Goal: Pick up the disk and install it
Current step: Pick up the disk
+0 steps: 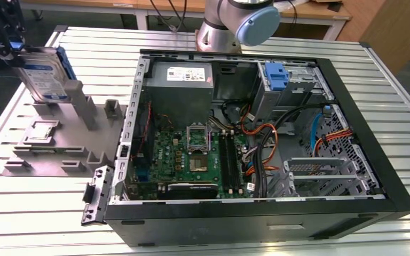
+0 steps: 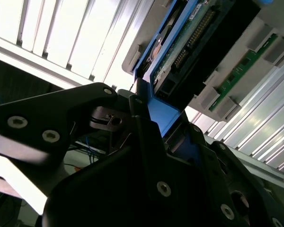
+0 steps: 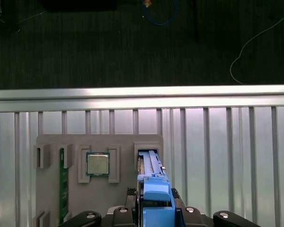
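Note:
The disk [image 1: 45, 77] is a silver-grey drive with a white-and-blue label and a blue carrier frame. It stands on edge at the exterior view's far left, its lower end in a slot of the grey holder fixture [image 1: 55, 141]. My black gripper [image 1: 17, 54] sits on the disk's upper end, shut on it. In the first wrist view the blue frame [image 3: 156, 189] runs between the fingers of the gripper [image 3: 156, 212] down into the fixture slot. The second wrist view shows the disk's circuit-board side [image 2: 189, 42] and my gripper [image 2: 157, 124] clamped on the blue edge.
The open computer case [image 1: 376, 176] lies to the exterior view's right of the fixture, with a metal drive cage and blue bracket [image 1: 276, 77], a grey power-supply box [image 1: 180, 80] and loose cables. The fixture also holds a processor chip [image 3: 98, 164] and a memory stick [image 3: 63, 184]. The slatted table [image 1: 48, 218] ends just beyond the fixture.

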